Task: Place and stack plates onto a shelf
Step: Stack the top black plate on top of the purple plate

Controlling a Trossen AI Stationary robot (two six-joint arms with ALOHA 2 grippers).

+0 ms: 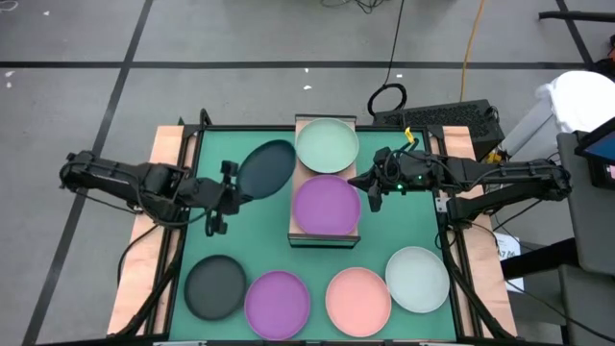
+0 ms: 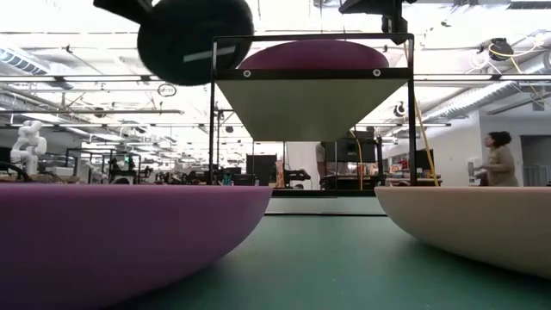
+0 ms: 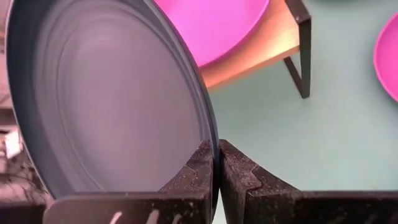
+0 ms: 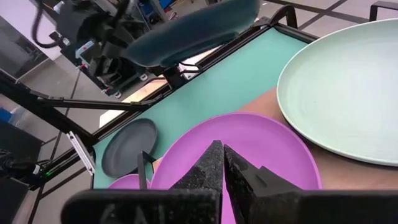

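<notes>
My left gripper (image 1: 229, 192) is shut on a dark grey plate (image 1: 269, 165), held in the air left of the wooden shelf (image 1: 300, 123). On the shelf lie a pale green plate (image 1: 327, 144) at the far end and a purple plate (image 1: 327, 205) at the near end. My right gripper (image 4: 219, 163) is shut, with its tips over the purple plate's right rim (image 4: 249, 140); I cannot tell whether it touches. Another dark grey plate (image 1: 215, 286), a purple (image 1: 278, 304), a pink (image 1: 358, 301) and a whitish-blue plate (image 1: 418, 279) lie on the green mat. A third dark grey plate does not show. My left gripper pinches the dark grey plate's rim (image 3: 211, 134) between its two fingers, at the edge nearest the arm, coming at a slant from the table's left. The plate is lifted clear of the mat and stands tilted, its hollow face (image 3: 112, 106) turned toward the left wrist camera.
The green mat (image 1: 404, 226) has free room on either side of the shelf. A black frame (image 1: 192, 135) borders the mat. The shelf stands on dark legs (image 3: 301, 50). Beyond the table, cables and a keyboard lie on the floor, and a person (image 2: 498, 159) stands far off.
</notes>
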